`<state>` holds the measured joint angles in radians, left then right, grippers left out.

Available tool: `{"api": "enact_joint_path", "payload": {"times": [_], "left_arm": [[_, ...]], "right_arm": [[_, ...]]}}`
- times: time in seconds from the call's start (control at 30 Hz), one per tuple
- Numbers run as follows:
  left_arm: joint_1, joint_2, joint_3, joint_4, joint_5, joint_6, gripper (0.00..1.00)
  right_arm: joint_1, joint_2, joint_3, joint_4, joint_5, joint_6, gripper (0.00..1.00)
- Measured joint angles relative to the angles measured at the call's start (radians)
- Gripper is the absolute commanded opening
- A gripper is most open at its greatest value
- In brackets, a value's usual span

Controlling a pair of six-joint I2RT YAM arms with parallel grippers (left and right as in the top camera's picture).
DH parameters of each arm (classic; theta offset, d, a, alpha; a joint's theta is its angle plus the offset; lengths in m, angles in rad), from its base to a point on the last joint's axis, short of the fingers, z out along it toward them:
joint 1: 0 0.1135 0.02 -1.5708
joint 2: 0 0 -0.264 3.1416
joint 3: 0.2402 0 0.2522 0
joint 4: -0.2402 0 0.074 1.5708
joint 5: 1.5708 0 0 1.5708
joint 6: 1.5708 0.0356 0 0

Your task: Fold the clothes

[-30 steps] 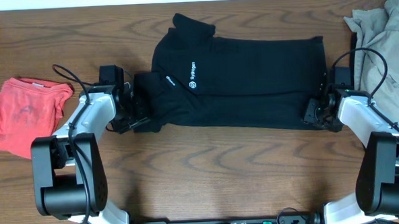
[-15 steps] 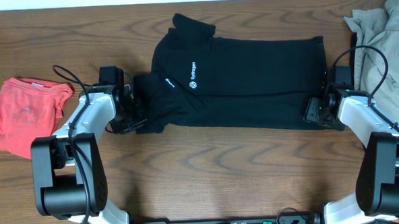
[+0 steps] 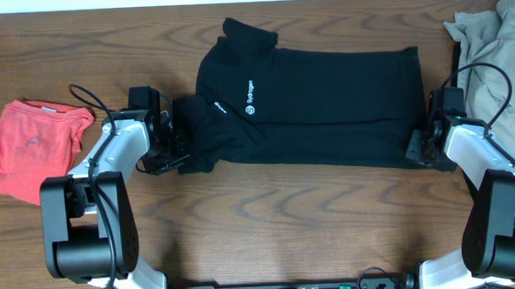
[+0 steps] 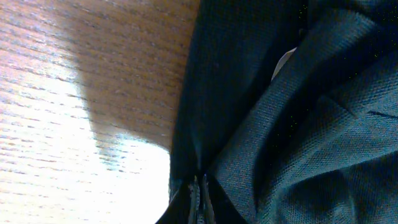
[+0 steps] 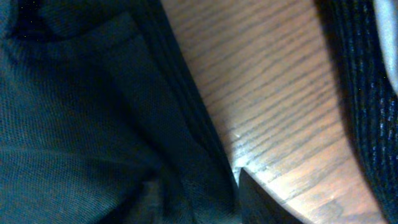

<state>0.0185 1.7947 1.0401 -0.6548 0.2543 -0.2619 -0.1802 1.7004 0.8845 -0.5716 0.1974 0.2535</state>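
Pickup of the black shirt is the step in hand, judging by where both arms sit. The shirt lies flat on the desk, stretched from one end effector across to the other. Your left end effector sits at the sleeve, and its wrist view shows dark cloth gathered to a pinch between fingers pressed together, so that side is clamped on the sleeve. Your right end effector is at the hem corner. Its wrist view shows only the ribbed hem edge running down toward the fingers, and they are still apart and closing, not yet clamped on it.

Confirm the right-hand grip first. After that, the fold likely calls for lifting both ends together and carrying the near edge away from you over the body, keeping the cloth taut between the two end effectors so it does not bunch.

The coral-red tee lies well outboard of the left end effector. The beige garment is heaped just beyond and outboard of the right one, so watch that cable and wrist there.

White logo lettering runs across the chest, with a smaller white mark toward the sleeve. The lettering looks like 'Hydrogen'; the smaller mark is too small to read with confidence.
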Motion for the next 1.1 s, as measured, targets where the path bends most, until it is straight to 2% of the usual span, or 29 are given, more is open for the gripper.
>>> {"api": "enact_joint_path", "payload": {"times": [0.07,0.1,0.43,0.57,0.6,0.7,0.8,0.93,1.1], "left_arm": [[0.000,0.000,0.000,-0.005,0.000,0.000,0.06],[0.000,0.000,0.000,-0.010,0.000,0.000,0.06],[0.000,0.000,0.000,-0.151,-0.026,-0.026,0.06],[0.000,0.000,0.000,-0.139,-0.016,-0.029,0.07],[0.000,0.000,0.000,-0.126,-0.001,-0.027,0.12],[0.000,0.000,0.000,-0.083,0.062,-0.015,0.47],[0.000,0.000,0.000,-0.050,0.118,-0.011,0.54],[0.000,0.000,0.000,-0.045,0.156,-0.010,0.53],[0.005,0.000,0.000,-0.082,0.205,-0.007,0.26]], "right_arm": [[0.000,-0.001,-0.008,0.005,-0.002,0.004,0.05],[0.000,-0.002,-0.012,0.008,-0.003,0.000,0.02],[0.000,-0.026,-0.038,-0.101,0.049,0.007,0.04],[0.000,-0.026,-0.041,-0.108,0.061,0.010,0.06],[0.000,-0.026,-0.041,-0.108,0.061,0.010,0.07],[0.000,-0.026,-0.042,-0.107,0.064,0.013,0.09],[0.000,-0.026,-0.042,-0.106,0.068,0.014,0.10],[0.000,-0.026,-0.042,-0.104,0.072,0.015,0.13],[0.000,-0.026,-0.043,-0.101,0.077,0.017,0.16]]}}
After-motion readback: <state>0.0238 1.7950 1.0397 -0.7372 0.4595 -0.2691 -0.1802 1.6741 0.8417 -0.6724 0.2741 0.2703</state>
